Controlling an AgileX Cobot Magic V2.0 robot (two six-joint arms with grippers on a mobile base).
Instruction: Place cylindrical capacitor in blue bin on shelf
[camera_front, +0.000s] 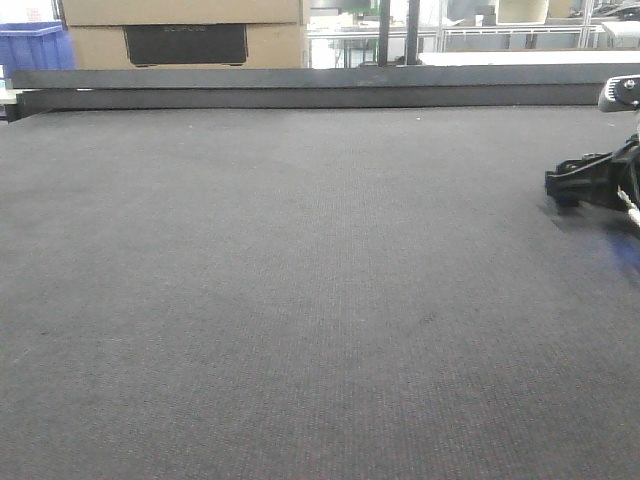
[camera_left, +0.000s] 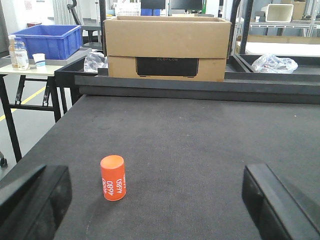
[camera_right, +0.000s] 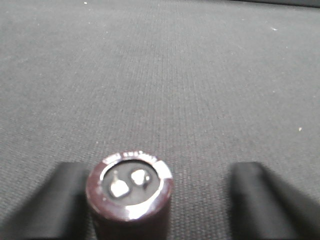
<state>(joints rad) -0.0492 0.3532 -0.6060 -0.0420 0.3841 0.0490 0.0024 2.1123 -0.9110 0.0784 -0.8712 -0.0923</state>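
Note:
The cylindrical capacitor (camera_right: 130, 192) is a short maroon cylinder with a grey rimmed top and two metal terminals. It stands upright on the dark mat. My right gripper (camera_right: 162, 200) is open around it, with the capacitor close against the left finger (camera_right: 62, 200) and a wide gap to the right finger (camera_right: 262, 200). In the front view only the tip of my right gripper (camera_front: 575, 185) shows, at the right edge, and the capacitor does not show there. My left gripper (camera_left: 157, 210) is open and holds nothing. A blue bin (camera_left: 47, 40) sits on a side table at the far left. The shelf is in the background.
An orange cylinder marked 4680 (camera_left: 113, 177) stands on the mat just inside my left gripper's left finger (camera_left: 35, 200). A cardboard box (camera_left: 167, 47) sits behind the raised black rail (camera_front: 320, 88) at the table's far edge. A plastic bag (camera_left: 272, 63) lies at the far right.

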